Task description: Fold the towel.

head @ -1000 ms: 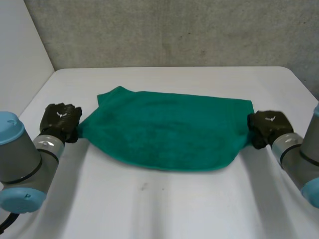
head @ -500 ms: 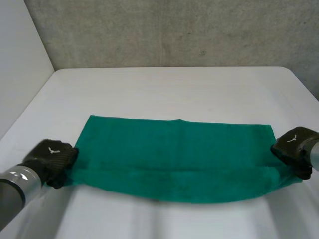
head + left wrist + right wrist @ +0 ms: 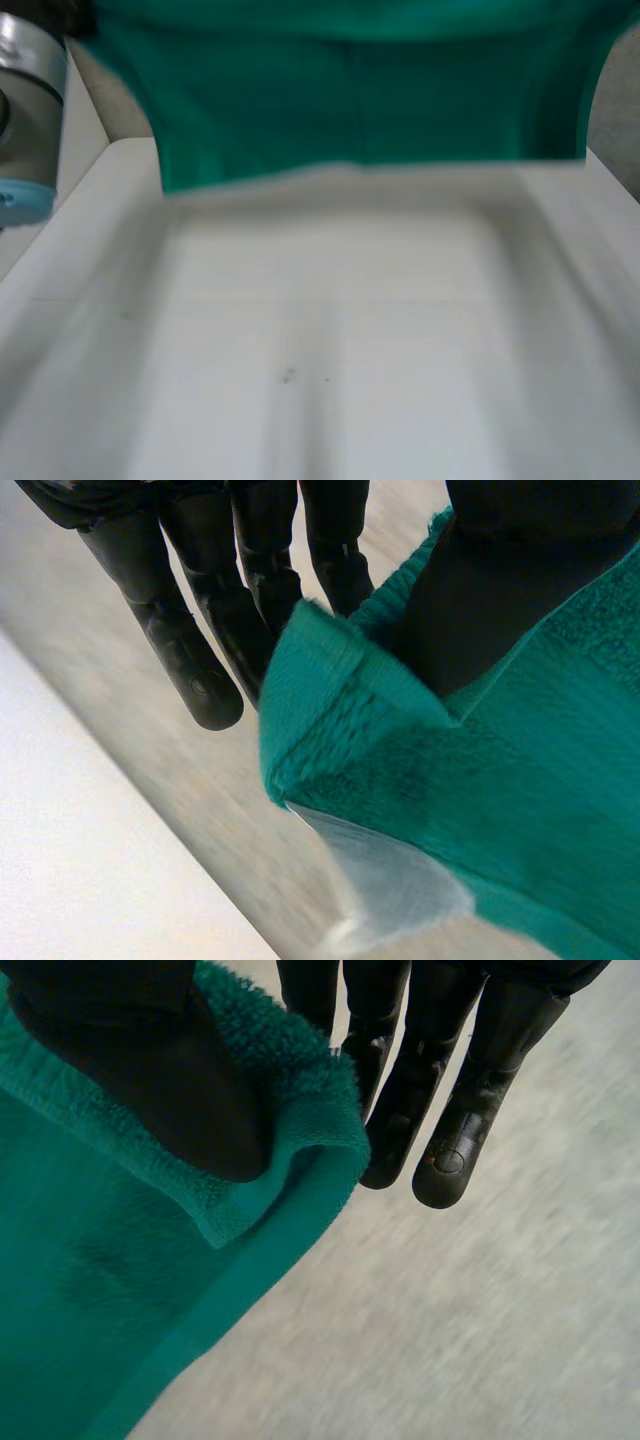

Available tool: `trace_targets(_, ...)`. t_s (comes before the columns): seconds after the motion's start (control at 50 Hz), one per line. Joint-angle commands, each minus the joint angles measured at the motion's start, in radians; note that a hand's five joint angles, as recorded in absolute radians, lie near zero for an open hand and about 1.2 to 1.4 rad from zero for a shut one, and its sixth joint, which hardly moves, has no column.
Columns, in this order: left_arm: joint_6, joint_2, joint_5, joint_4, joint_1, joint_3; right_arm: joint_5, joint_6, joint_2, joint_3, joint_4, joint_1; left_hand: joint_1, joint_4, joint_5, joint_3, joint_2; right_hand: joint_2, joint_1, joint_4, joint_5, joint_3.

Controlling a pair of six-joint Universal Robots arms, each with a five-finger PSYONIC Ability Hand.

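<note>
- Since half a second ago your towel (image 3: 350, 90) has come up off the tabletop (image 3: 330, 330). It lay flat across the middle of the frame then. Now it hangs as a green sheet across the top of the head view, and its lower edge looks clear of the surface.
- Your left arm (image 3: 25, 110) has risen too, from the lower left of the frame to the upper left.
- Your left hand (image 3: 500, 590) is gripping one top corner of the towel, with the thumb on one face and the straight fingers (image 3: 190, 650) behind it.
- Your right hand (image 3: 150, 1070) pinches the opposite top corner in the same way, thumb against fingers (image 3: 450, 1110).
- Each hold covers only a small bite of pile at the very corner. A quick swing could drag the cloth out from under a thumb, and the towel would then dangle from one hand.
- In the head view the lower edge seems to hang slightly lower at the left of the frame. If you lay it down like that, the fold may land skewed.
</note>
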Motion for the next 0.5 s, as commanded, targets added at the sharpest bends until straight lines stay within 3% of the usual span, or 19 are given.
trace_targets(0.02, -0.05, 0.044, -0.01, 0.014, 0.01, -0.133, -0.092, -0.006, -0.031, 0.132, 0.072, 0.006, 0.285, 0.201, 0.258, 0.2, 0.197, 0.214, 0.421, 0.205, 0.24, 0.214)
trace_targets(0.12, -0.051, 0.028, 0.0, 0.008, 0.018, -0.329, -0.149, -0.055, 0.059, 0.225, 0.177, 0.009, 0.285, 0.201, 0.258, 0.2, 0.197, 0.214, 0.421, 0.205, 0.24, 0.214)
trace_targets(0.28, -0.047, -0.082, 0.059, 0.045, 0.029, -0.555, -0.148, -0.078, 0.211, 0.336, 0.197, 0.007, 0.285, 0.201, 0.258, 0.2, 0.197, 0.214, 0.421, 0.205, 0.24, 0.214)
trace_targets(0.4, -0.042, -0.146, 0.063, 0.04, 0.03, -0.601, -0.148, -0.077, 0.317, 0.356, 0.235, -0.002, 0.285, 0.201, 0.258, 0.2, 0.197, 0.214, 0.421, 0.205, 0.24, 0.214)
trace_targets(0.5, -0.036, -0.125, 0.06, 0.013, 0.055, -0.649, -0.146, -0.106, 0.297, 0.394, 0.287, -0.008, 0.285, 0.201, 0.258, 0.2, 0.197, 0.214, 0.421, 0.205, 0.24, 0.214)
